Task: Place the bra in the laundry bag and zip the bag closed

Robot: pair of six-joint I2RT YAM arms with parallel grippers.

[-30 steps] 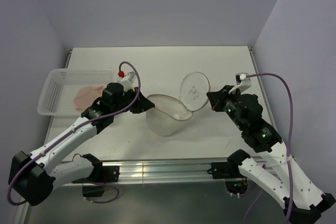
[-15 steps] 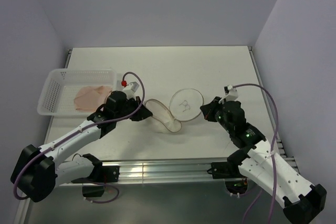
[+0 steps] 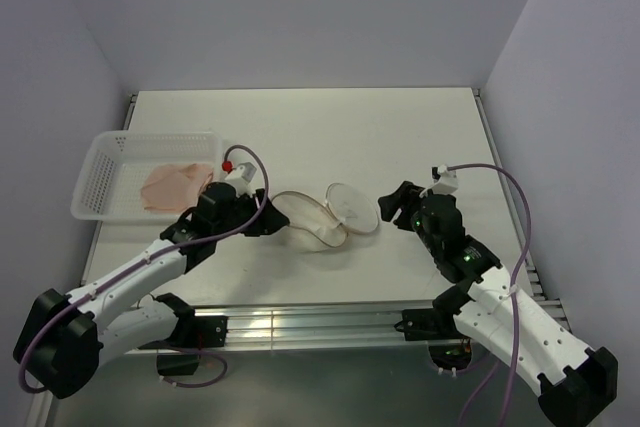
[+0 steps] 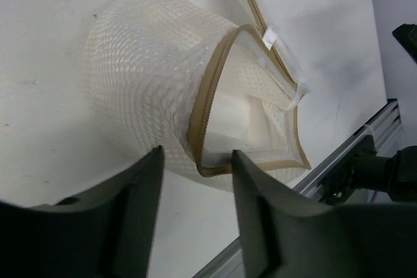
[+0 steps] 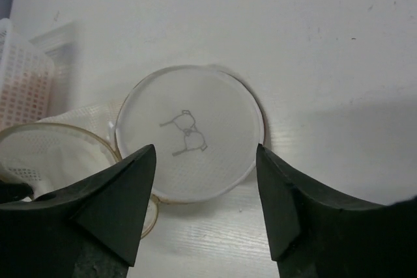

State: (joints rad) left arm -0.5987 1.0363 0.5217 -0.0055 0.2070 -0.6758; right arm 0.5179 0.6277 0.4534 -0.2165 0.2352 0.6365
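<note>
Table carries everything. White basket sits at its left edge. Laundry bag lies near the middle, toward the near edge.

Change over the last second: both claws were clamped on the bag, holding it up with the lid half nearly upright. Both have now let go. Bag has settled onto the table and the lid half lies almost flat.

Left gripper: jaws spread, bag rim just beyond the tips, no pinch. Right gripper: jaws spread wide, hovering over the lid half, nothing held.

Reading: bag is unzipped and parked open, so the opening step looks done. Bra is not in the bag. It lies in the right part of the basket, well apart from the bag. Picking it up looks like the next job, most likely for the left arm, which is nearer.

Orientation: the bag's two halves lie side by side, joined, long axis running left to right along the near edge. Deep mesh half is on the left, tipped, mouth facing right toward the lid. Lid's marked face is up. Bra lies flattish, long axis roughly along the basket's length.
</note>
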